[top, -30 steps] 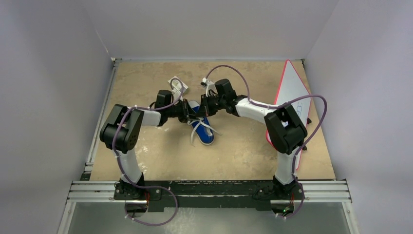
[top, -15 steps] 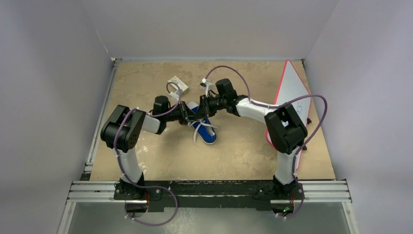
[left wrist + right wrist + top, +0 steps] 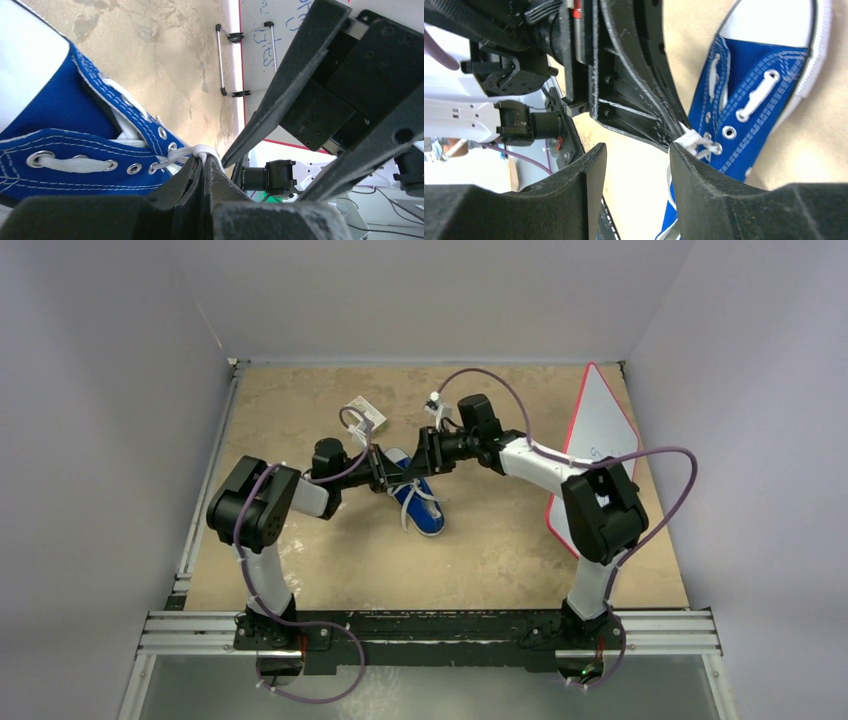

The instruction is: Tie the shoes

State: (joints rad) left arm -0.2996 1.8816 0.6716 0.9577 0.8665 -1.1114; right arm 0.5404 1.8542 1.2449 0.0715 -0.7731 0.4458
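The blue shoe (image 3: pixel 420 504) with white toe cap lies mid-table, toe toward the back wall, its white laces (image 3: pixel 412 510) loose across it. My left gripper (image 3: pixel 386 473) is over the shoe's middle. In the left wrist view the left gripper (image 3: pixel 204 161) is shut on a bunched white lace (image 3: pixel 200 150) just off the top eyelets of the shoe (image 3: pixel 60 110). My right gripper (image 3: pixel 424 454) faces it from the right. In the right wrist view the right gripper (image 3: pixel 636 156) is open with nothing between its fingers, beside the pinched lace (image 3: pixel 691 139) and the shoe (image 3: pixel 785 106).
A small white box (image 3: pixel 365 414) lies behind the left gripper. A red-edged whiteboard (image 3: pixel 598 430) leans at the right wall, its wire stand (image 3: pixel 224 60) visible in the left wrist view. Walls enclose the table on three sides.
My right gripper has opened and drawn back slightly to the right. The left gripper stays shut on the lace and shifted a little to the left, and the shoe turned slightly.
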